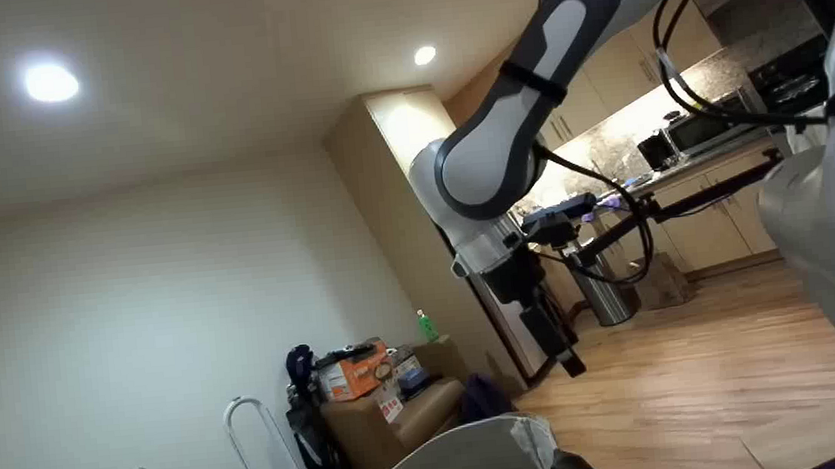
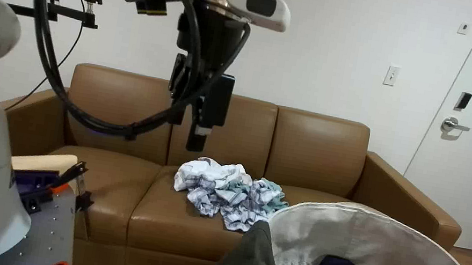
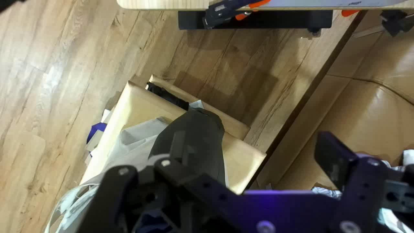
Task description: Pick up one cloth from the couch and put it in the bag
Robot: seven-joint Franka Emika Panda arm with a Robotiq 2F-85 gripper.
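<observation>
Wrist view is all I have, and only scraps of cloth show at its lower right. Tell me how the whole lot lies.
Observer: In an exterior view the cloths lie crumpled together in one heap on the couch.
Operator: Report whether the hand touches them.
Observer: It does not; in an exterior view a strip of couch shows between it and the heap.
Operator: It hides much of the bag from me. Describe the mouth.
Observer: The mouth stands wide open, its rim rounded.
</observation>
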